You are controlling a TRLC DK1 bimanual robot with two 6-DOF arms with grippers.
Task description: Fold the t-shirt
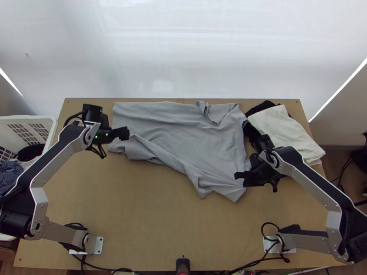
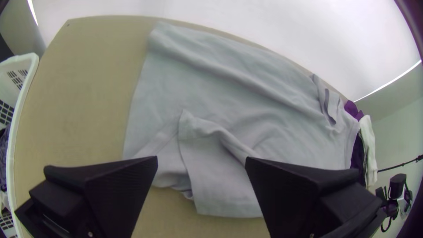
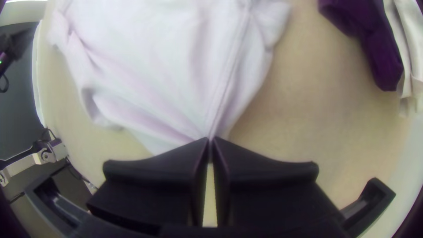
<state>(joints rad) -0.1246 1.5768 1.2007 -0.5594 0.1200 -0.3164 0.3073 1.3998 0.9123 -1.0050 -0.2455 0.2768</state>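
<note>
Grey, soft-looking t-shirt [image 1: 183, 133] lies across the far half of the light wooden desk [image 1: 137, 206], its long axis running left to right, its near edge slanting toward the robot at the right. Broad areas are spread flat, while the near side is turned over in loose, rumpled folds (a narrow, slit-like opening shows near the far right); I cannot tell which way the collar points. The left gripper [image 1: 124, 133] is above the left part, fingers parted and holding nothing. At the near right, the right gripper [image 1: 239, 176] has its fingers clenched on an edge of the fabric, where creases and a seam converge. Beyond the right end lie a dark cloth [image 1: 267, 106] and a folded off-white cloth [image 1: 284, 130], roughly rectangular. A white, grid-sided basket [image 1: 52, 126] stands at the left.
</note>
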